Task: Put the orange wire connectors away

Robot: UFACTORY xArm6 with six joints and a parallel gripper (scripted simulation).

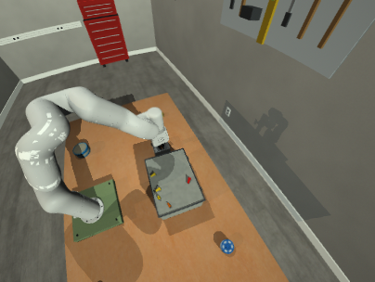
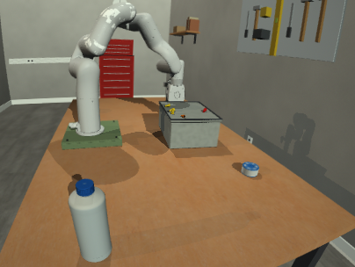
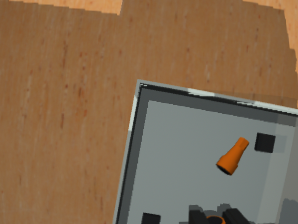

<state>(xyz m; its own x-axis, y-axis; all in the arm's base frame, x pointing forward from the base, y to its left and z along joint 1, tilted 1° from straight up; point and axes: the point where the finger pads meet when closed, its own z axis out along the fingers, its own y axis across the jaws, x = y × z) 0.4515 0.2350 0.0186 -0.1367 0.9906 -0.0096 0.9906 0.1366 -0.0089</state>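
The steel junction box fills the lower right of the wrist view, and one orange wire connector lies on its floor. My gripper hangs low over the box's near edge, just behind the tool case, and is shut on another orange wire connector, whose tip shows between the fingers. The grey tool case lid holds one more orange connector, yellow ones and a red one. In the exterior view the case hides the box.
The arm's green base plate stands left of the case. A blue tape roll lies near the front right, a white bottle at the front left, and a small blue-grey cup near the arm.
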